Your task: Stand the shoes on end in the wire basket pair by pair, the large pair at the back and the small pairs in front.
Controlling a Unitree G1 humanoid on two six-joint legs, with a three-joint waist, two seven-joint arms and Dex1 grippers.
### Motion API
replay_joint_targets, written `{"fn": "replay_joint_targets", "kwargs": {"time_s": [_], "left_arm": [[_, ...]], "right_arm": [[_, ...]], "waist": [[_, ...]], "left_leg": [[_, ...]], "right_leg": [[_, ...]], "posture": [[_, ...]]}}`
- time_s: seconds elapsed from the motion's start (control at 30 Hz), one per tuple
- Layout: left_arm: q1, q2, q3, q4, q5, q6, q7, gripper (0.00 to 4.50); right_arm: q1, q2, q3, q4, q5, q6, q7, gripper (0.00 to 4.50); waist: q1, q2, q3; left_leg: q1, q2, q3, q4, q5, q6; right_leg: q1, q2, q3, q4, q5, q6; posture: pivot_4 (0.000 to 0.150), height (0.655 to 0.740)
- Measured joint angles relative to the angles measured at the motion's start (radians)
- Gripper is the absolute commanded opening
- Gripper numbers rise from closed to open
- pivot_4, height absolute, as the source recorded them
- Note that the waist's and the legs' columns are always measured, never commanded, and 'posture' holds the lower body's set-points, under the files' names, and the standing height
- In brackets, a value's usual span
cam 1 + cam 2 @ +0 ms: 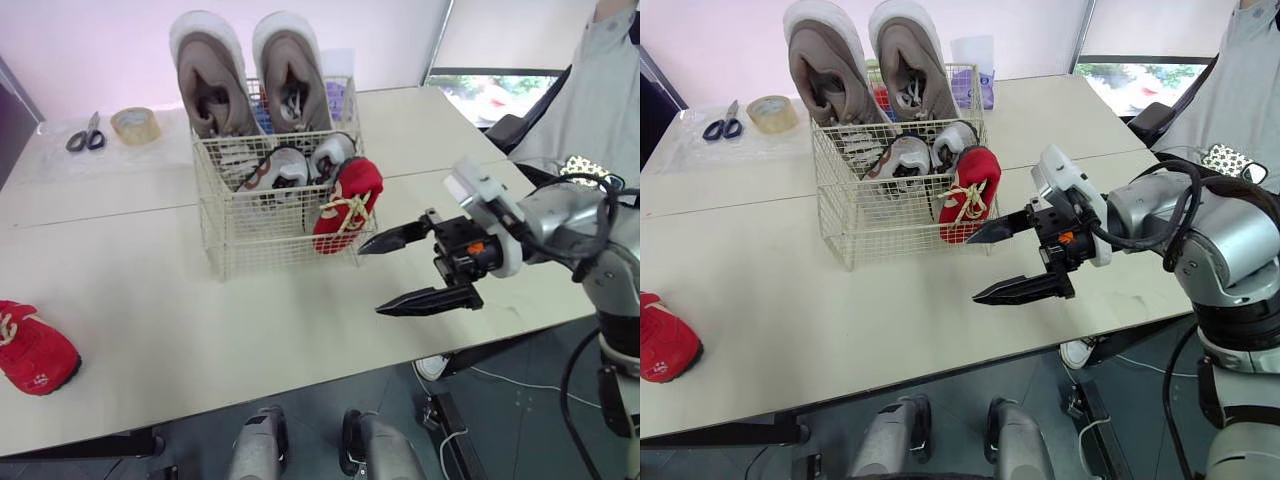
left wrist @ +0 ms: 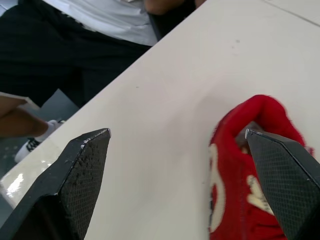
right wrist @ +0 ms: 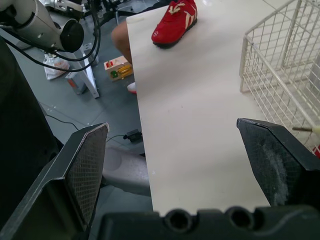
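Basket (image 1: 250, 236) holds tan pair (image 1: 211, 85), grey pair (image 1: 281, 170), red shoe (image 1: 348, 204).

I see the cream wire basket (image 1: 250, 228) on the table, with the large tan pair (image 1: 212, 80) standing on end along its back and a small grey-and-white pair (image 1: 278, 170) just in front. One small red shoe (image 1: 347, 205) (beige laces) stands at the front right corner. Its mate (image 1: 35, 352) lies on the table, well off to the left.

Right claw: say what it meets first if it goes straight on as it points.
Likely the tabletop in front of the wire basket; the open right claw points just past the basket's corner. Farther along lies the loose red shoe. Depth is unclear.
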Motion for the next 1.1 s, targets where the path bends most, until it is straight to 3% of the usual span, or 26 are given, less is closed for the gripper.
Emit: {"fn": "replay_joint_targets", "kwargs": {"time_s": [0.5,0.6,0.83,0.87,1.1], "left_arm": [[-0.205,-0.060,-0.034,0.020,0.233,0.150,-0.025,4.46],[-0.257,-0.082,-0.036,0.057,0.311,0.171,-0.032,3.63],[-0.324,-0.095,-0.068,0.168,0.446,0.152,-0.086,0.23],[-0.330,-0.092,-0.074,0.178,0.462,0.149,-0.096,0.06],[-0.368,-0.090,-0.071,0.171,0.548,0.107,-0.150,0.06]], "right_arm": [[0.025,-0.041,-0.020,-0.016,0.020,0.010,-0.037,4.50],[0.025,-0.042,-0.021,-0.018,0.022,0.010,-0.043,4.50],[0.025,-0.063,-0.025,-0.019,0.027,0.008,-0.046,4.50],[0.025,-0.069,-0.025,-0.018,0.026,0.008,-0.046,4.50],[0.025,-0.072,-0.025,-0.009,0.019,-0.014,-0.041,4.50]], "waist": [[0.000,-0.001,0.000],[0.000,-0.001,0.000],[-0.001,-0.002,-0.001],[-0.001,-0.002,-0.001],[0.000,-0.004,-0.001]], "left_leg": [[0.003,0.001,0.009,0.002,0.000,0.000],[0.003,0.001,0.009,0.002,0.000,0.000],[0.004,0.000,0.011,0.003,0.000,0.000],[0.004,0.000,0.011,0.003,0.000,0.000],[0.005,0.001,0.010,0.004,0.000,0.000]], "right_leg": [[0.000,0.002,0.004,0.004,0.003,-0.002],[0.000,0.002,0.004,0.004,0.003,-0.002],[0.000,0.002,0.004,0.005,0.005,-0.005],[-0.001,0.002,0.004,0.006,0.005,-0.005],[-0.002,0.003,0.004,0.010,0.005,-0.005]], "posture": [[0.150,0.7400],[0.150,0.7400],[0.150,0.7400],[0.150,0.7400],[0.150,0.7400]]}}
